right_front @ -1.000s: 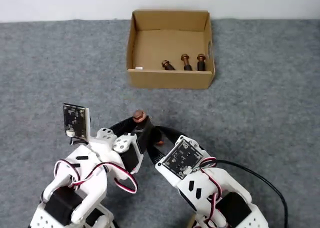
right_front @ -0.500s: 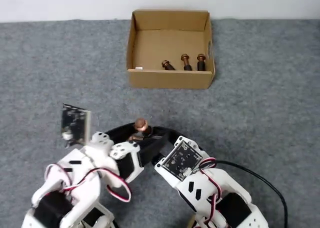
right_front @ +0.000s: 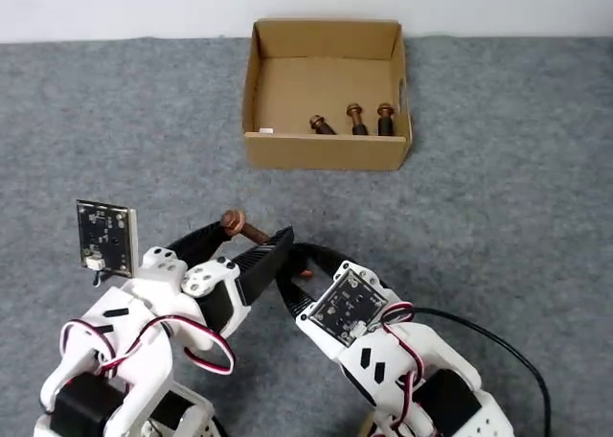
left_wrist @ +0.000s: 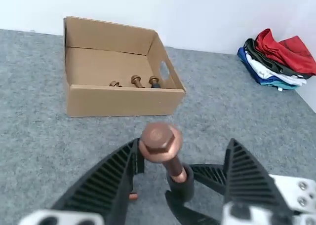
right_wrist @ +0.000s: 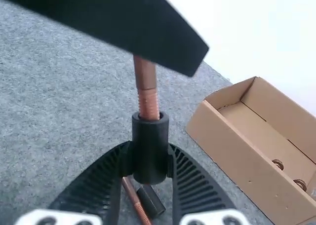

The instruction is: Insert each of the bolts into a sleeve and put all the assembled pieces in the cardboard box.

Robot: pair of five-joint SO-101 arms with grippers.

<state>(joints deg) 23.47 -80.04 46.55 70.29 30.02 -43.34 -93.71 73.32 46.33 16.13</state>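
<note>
Left pincer [left_wrist: 183, 145] swung left; bolt [left_wrist: 160, 138] tilted in sleeve [right_wrist: 147, 146].

A grey carpet [right_front: 527, 217] was bounded by a plain white wall [right_front: 124, 6], against which a pile of folded clothes [left_wrist: 276, 57] was stacked.

**Left arm** [right_front: 134, 327] and **right arm** [right_front: 412, 365]: white moulded shells over black motor blocks [right_front: 103, 391].

**Left claw** [right_front: 259, 231] and **right claw** [right_wrist: 147, 153]: each has two black tapering fingers [left_wrist: 106, 183], ribbed on the inner faces. The fingers are fixed to a white bracket [left_wrist: 291, 190] behind the claw, which has small screws.

**Circuit board** [right_front: 105, 236]: dark and square, with a small white plug, mounted beside the base of each claw.

**Wires** [right_front: 228, 353]: red, white and black, looping between the joints behind the claws.

**Cable** [right_front: 498, 345]: thicker and black, trailing from the right arm.
</note>
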